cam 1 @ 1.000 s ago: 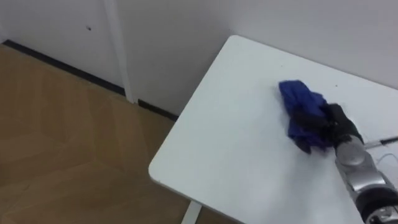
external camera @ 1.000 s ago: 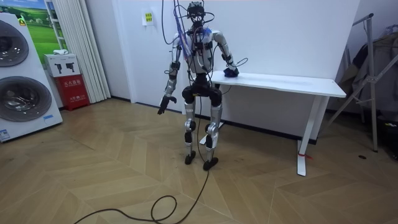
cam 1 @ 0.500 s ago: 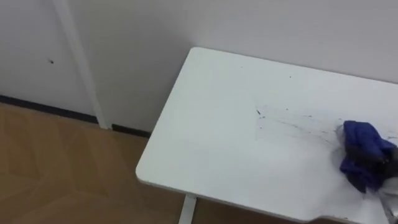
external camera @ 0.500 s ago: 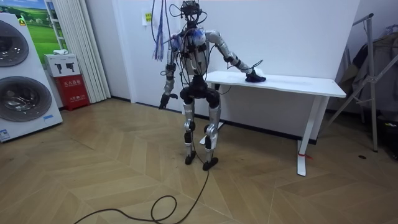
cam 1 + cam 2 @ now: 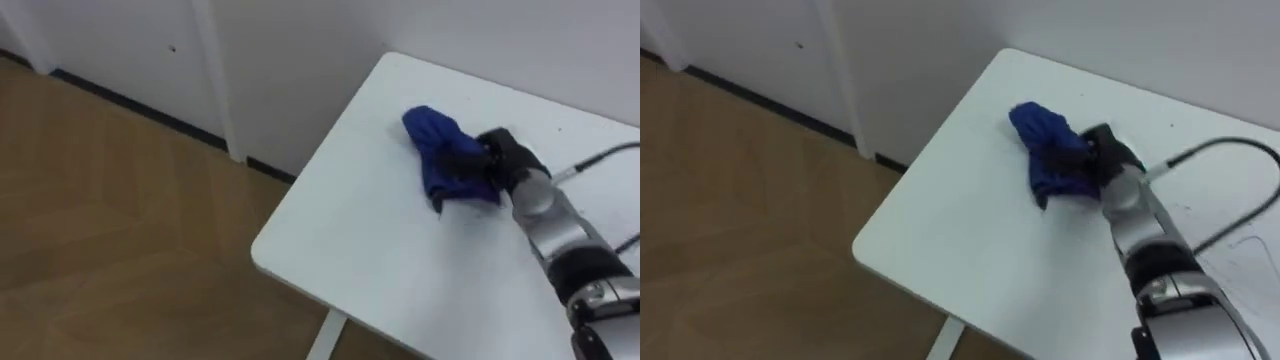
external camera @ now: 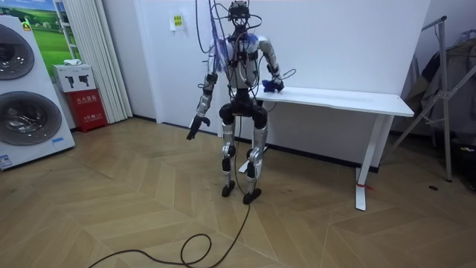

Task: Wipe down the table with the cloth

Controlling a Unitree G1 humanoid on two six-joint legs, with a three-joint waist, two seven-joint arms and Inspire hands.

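Mid-wipe: your right hand (image 5: 497,160), fingers clenched round the blue cloth (image 5: 432,148), holds it near the table (image 5: 345,245) end corner; next, probably sweep it flat across unwiped surface.

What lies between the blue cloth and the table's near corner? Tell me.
Nothing: in the left eye view the white table is bare from the blue cloth, held by the right hand, to that corner.

The cloth (image 5: 435,150) is deep blue, the table (image 5: 360,250) plain white, the floor (image 5: 100,200) brown herringbone wood.
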